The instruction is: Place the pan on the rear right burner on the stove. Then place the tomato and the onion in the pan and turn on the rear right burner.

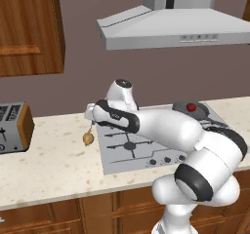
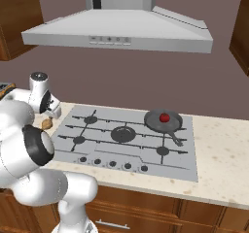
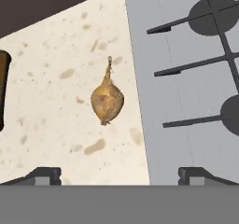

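While the pincer (image 3: 119,174) gapes released, the onion (image 3: 107,101) lies lengthwise, stem seemingly toward the wall.

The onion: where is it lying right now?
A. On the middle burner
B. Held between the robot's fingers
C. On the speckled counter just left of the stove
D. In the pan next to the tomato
C: the onion lies on the pale speckled counter beside the stove edge, with the open gripper above it, while the pan holds just the tomato.
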Available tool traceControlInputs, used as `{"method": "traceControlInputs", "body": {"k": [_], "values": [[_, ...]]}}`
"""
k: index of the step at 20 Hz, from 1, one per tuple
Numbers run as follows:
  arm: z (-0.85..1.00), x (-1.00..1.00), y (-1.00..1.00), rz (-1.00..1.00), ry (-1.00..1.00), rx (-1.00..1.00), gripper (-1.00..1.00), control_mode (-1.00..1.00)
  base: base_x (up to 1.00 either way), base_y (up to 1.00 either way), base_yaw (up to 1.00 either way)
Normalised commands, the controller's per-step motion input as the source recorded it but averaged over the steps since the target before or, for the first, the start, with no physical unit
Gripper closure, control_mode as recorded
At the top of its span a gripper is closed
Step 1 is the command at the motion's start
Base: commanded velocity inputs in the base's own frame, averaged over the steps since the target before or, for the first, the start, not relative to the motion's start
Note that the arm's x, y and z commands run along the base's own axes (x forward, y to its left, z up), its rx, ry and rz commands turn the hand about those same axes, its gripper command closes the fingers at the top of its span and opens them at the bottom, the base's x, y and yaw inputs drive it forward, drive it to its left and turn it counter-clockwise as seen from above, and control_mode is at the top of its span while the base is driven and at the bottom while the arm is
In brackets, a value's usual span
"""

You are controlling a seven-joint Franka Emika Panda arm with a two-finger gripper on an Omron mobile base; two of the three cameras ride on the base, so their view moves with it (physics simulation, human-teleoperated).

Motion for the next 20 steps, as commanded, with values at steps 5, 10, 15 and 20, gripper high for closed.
{"method": "traceControlInputs", "body": {"k": [5,10,15,20], "values": [[-0.17,0.42,0.32,0.0,0.0,-0.02,-1.0,-1.0,0.0,0.0,0.0],[-0.09,0.37,0.17,0.0,0.0,-0.04,-1.0,-1.0,0.0,0.0,0.0],[-0.13,0.28,0.23,0.0,0.0,-0.02,-1.0,-1.0,0.0,0.0,0.0],[-0.26,0.05,0.21,0.0,0.05,0.0,-1.0,-1.0,0.0,0.0,0.0]]}}
